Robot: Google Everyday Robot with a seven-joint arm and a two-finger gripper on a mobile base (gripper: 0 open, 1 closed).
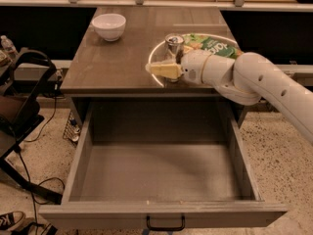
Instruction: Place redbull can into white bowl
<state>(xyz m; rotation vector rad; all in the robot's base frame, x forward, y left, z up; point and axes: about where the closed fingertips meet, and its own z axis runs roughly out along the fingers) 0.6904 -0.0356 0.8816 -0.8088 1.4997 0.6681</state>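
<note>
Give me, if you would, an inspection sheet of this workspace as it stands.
Surface: wooden tabletop, with its drawer pulled open below.
Job's things: redbull can upright at right-centre; white bowl at the far left, well apart from it.
Clutter: green snack bag lying right of the can.
Grippers: gripper low at the can's near side, hiding its lower part.
Cables: black cables trailing to the floor on the left.
Surroundings: black chair frame, shoe, speckled floor.
</note>
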